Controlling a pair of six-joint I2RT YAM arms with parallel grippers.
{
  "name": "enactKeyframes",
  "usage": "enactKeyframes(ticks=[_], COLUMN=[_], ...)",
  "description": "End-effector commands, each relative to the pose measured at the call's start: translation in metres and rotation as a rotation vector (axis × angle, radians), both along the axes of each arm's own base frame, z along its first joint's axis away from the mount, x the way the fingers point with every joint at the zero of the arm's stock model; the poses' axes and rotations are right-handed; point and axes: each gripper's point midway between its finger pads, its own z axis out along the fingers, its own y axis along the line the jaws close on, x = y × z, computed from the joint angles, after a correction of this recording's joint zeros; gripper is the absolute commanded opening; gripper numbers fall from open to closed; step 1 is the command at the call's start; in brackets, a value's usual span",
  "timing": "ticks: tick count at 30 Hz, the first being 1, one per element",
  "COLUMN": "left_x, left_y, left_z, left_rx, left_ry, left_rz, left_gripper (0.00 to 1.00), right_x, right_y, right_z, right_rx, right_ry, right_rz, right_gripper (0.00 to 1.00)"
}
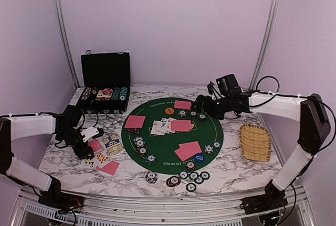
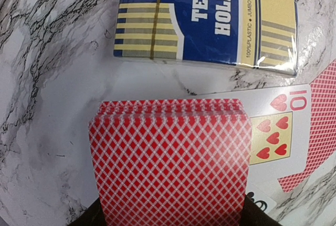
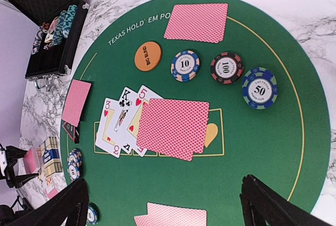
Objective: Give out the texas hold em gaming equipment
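Deck pinched in left gripper; right gripper wide, empty. Risk: a shallow grip may let it fan and spill.

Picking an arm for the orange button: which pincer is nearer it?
Right. The right pincer hovers open just right of the orange button; the left pincer is off the mat to its left, shut on a deck.

The deck hides most of a face-up card, perhaps black-suited.
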Motion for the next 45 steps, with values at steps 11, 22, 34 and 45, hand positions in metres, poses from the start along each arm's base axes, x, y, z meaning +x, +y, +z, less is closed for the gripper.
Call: enactKeyframes(ticks=[11, 22, 34, 45], left_x=[0.002, 0.058, 0.152, 0.169], left_y=[-0.011, -0.026, 0.01, 0.033], left_z=[0.015, 0.074, 0.09, 0.092], left_rx=[-0.067, -0.21, -0.395, -0.578], left_ry=[-0.015, -0.182, -0.61, -0.778], left_rz=[-0.015, 0.131, 0.443, 0.565], left_gripper=[0.99, 0.99, 0.99, 0.99], right_x=[-0.025, 0.0, -0.02, -0.03], right_y=[-0.038, -0.141, -0.276, -0.289], right_z=[0.012, 0.048, 0.036, 0.024], right_rx=[-0.11, -0.436, -0.657, -0.676], right_ry=[-0.056, -0.367, -0.695, -0.873], right_rz=[-0.071, -0.342, -0.779, -0.788], right_gripper=[0.99, 0.99, 0.99, 0.99])
